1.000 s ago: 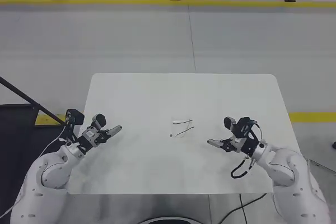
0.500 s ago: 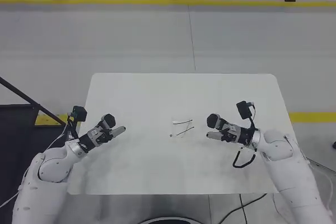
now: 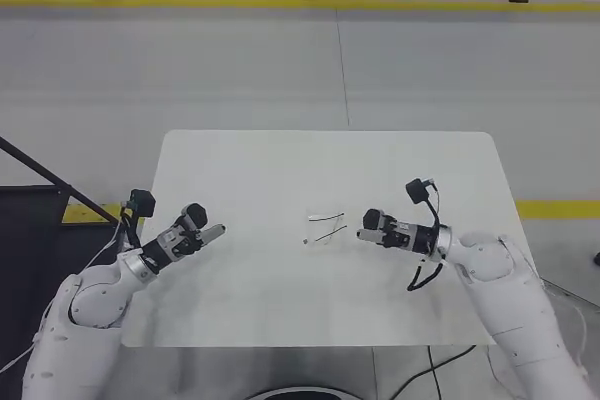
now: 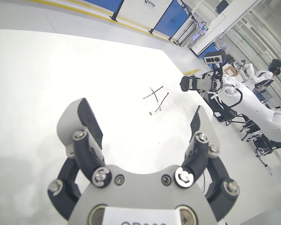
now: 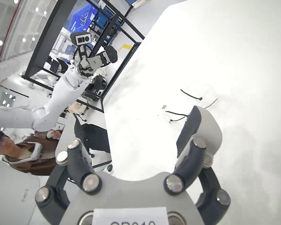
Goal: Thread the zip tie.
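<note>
"Since you're standing closer, where are the zip ties [image 3: 329,216]?"

"Loose on the white surface [image 3: 280,170], just right of centre in the overhead frame. Thin black strands lying close together, with a tiny scrap [image 3: 306,241] beside them."

"And the claws?"

"The right claw [image 3: 362,235] hovers just beside the ties, fingers apart. The left claw [image 3: 216,232] is well apart from them, toward the lower left, and also spread wide with nothing in it."

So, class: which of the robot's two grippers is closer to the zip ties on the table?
The right gripper: it hangs open right beside the zip ties, while the left gripper, also open, is far off near the table edge.
</note>
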You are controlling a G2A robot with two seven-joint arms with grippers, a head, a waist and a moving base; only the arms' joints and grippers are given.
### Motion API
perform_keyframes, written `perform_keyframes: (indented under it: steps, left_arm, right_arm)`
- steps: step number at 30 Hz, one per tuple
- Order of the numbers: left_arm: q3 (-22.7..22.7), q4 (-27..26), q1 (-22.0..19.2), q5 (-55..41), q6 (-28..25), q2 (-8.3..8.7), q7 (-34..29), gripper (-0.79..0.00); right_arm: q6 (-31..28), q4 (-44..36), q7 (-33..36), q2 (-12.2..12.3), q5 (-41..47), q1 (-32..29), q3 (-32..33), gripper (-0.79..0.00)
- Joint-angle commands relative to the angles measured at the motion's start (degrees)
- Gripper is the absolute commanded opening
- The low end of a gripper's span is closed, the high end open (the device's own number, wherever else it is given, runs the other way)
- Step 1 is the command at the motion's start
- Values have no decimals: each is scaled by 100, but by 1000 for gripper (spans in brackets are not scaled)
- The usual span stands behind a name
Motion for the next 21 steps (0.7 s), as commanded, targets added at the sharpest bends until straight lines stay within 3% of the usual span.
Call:
perform_keyframes:
  steps: [1,8,12,15,18,21]
  left_arm:
    - [4,-2,0,-25,48,4,4,0]
    - [4,-2,0,-25,48,4,4,0]
    - [4,-2,0,-25,48,4,4,0]
    - [4,-2,0,-25,48,4,4,0]
    - [4,-2,0,-25,48,4,4,0]
    - [4,-2,0,-25,48,4,4,0]
  right_arm:
    - [209,244,281,-9,307,153,-63,0]
    - [647,853,565,-99,600,592,-365,-3]
    - [792,1056,560,-169,554,792,-575,-114]
    - [1015,1245,508,-221,477,954,-715,-99]
    - [1126,1397,476,-274,422,1074,-849,-197]
    - [1205,1540,473,-316,417,1162,-943,-188]
